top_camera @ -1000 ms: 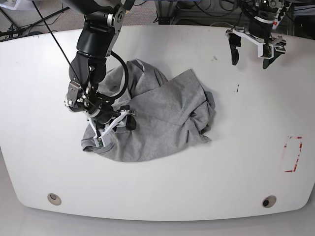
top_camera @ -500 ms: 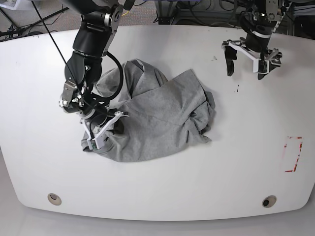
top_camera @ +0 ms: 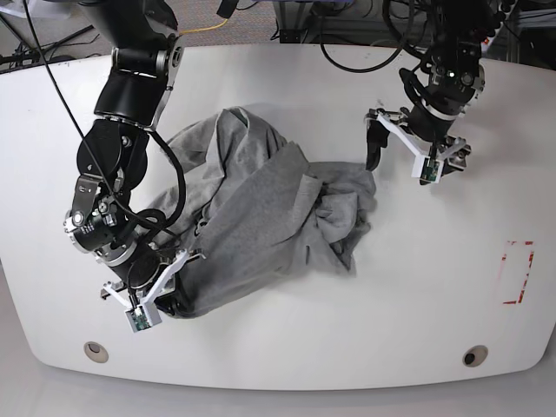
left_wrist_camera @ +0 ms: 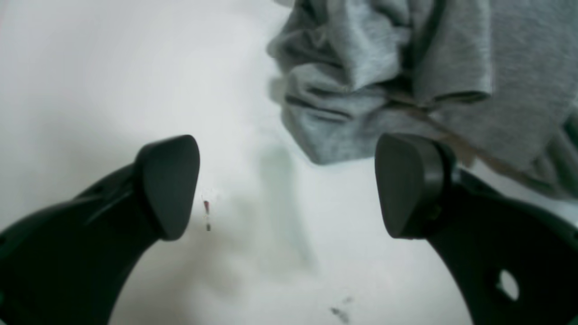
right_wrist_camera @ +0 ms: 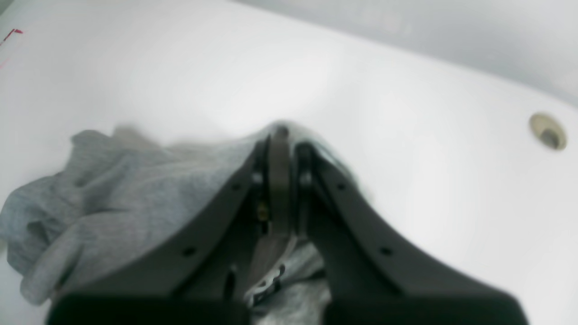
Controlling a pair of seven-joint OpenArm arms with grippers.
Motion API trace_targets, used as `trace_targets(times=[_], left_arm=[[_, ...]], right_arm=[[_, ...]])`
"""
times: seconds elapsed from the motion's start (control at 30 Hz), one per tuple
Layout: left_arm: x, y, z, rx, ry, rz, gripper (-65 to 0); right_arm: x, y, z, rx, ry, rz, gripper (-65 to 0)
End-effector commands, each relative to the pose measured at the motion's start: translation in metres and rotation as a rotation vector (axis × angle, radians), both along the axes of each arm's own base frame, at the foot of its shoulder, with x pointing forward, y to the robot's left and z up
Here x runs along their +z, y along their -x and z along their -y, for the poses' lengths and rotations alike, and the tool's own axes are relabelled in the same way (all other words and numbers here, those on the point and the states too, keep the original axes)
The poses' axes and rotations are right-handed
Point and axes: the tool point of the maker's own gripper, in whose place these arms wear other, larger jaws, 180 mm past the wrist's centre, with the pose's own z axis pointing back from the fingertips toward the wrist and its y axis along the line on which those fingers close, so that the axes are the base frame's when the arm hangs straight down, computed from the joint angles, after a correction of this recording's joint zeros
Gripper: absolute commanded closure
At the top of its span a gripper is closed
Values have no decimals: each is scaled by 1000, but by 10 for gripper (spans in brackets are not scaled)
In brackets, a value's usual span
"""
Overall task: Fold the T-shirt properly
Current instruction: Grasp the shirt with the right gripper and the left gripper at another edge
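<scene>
Left wrist: my left jaws (left_wrist_camera: 289, 187) spread wide, empty, over glossy white desk (left_wrist_camera: 113, 81); crumpled heather-grey cotton T-shirt (left_wrist_camera: 384, 67) just ahead. Risk: closing pinches several layers.

Right wrist: my right jaws (right_wrist_camera: 280, 135) clamped on soft T-shirt fold.

Base: shirt bunched mid-desk; a tug may slip thin knit.

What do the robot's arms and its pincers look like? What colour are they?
Both arms are black and chunky, made of rounded jointed segments, with black cables looping alongside them. Each ends in a pincer on a white bracket. The left pincer has two curved black fingers with smooth, rounded, teardrop-shaped pads. The right pincer has the same dark fingers, dotted with small screw holes along their sides.
</scene>
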Motion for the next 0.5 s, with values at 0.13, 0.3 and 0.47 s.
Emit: trace_targets(times=[0.13, 0.3, 0.47], left_arm=[[-16, -18, 9, -25, 27, -24, -579], [-38, -29, 23, -64, 51, -72, -579], [-52, -40, 34, -88, 59, -106, -579]], right_arm=[[69, -2, 13, -9, 56, 199, 0], [90, 4, 19, -23, 120, 264, 0], [101, 8, 19, -26, 137, 298, 0]])
